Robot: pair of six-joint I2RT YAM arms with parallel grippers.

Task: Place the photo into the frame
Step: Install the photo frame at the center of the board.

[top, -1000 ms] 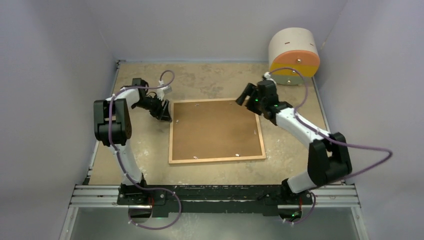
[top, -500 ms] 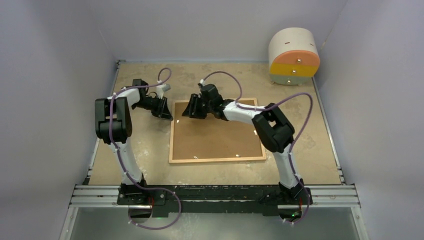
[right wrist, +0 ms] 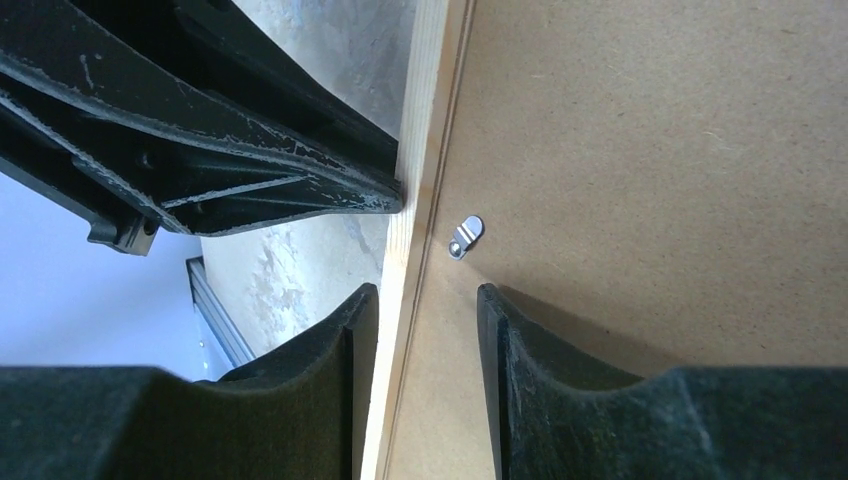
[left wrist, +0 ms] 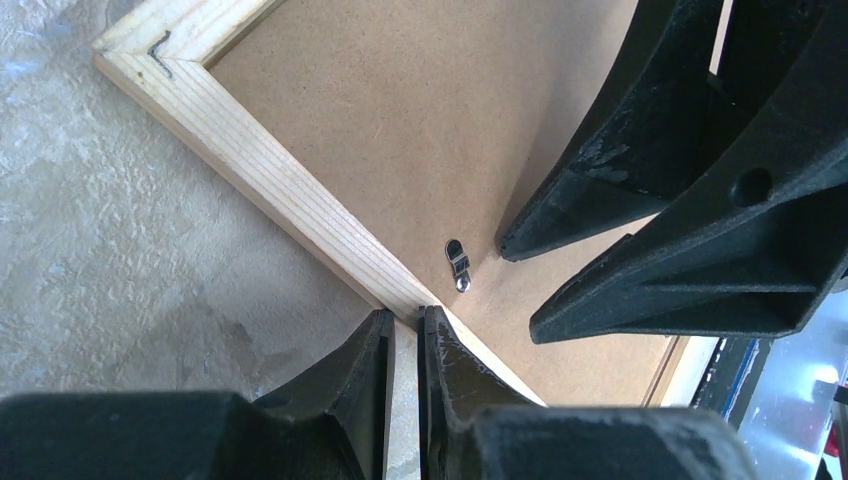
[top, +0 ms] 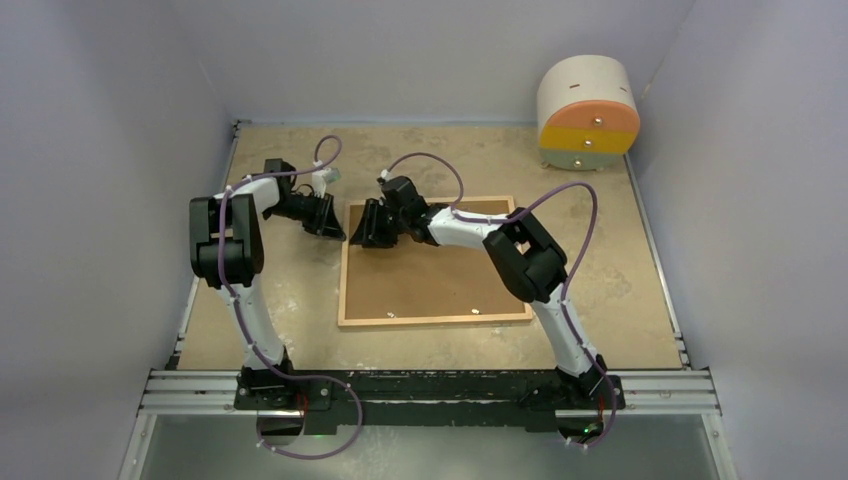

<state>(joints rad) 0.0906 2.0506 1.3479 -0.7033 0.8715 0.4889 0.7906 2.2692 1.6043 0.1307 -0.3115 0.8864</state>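
The frame (top: 435, 319) lies face down on the table, its brown fibreboard backing panel (top: 440, 265) up and held by small metal turn clips (left wrist: 458, 265). My left gripper (top: 335, 228) is at the frame's left side near the far corner, shut on the light wooden moulding (left wrist: 250, 170); a strip of wood shows between its fingers (left wrist: 405, 325). My right gripper (top: 362, 232) reaches across to the same corner. It is open and has both fingers over the backing (right wrist: 425, 295), inside the moulding. The photo is not in view.
A round-topped chest (top: 588, 110) with orange, yellow and green drawers stands at the back right corner. Grey walls close in the table on three sides. A metal rail (top: 430, 390) with both arm bases runs along the near edge.
My right arm has swung from the frame's far right corner across to its far left corner, its jaws narrowing. My left gripper has closed on the moulding.
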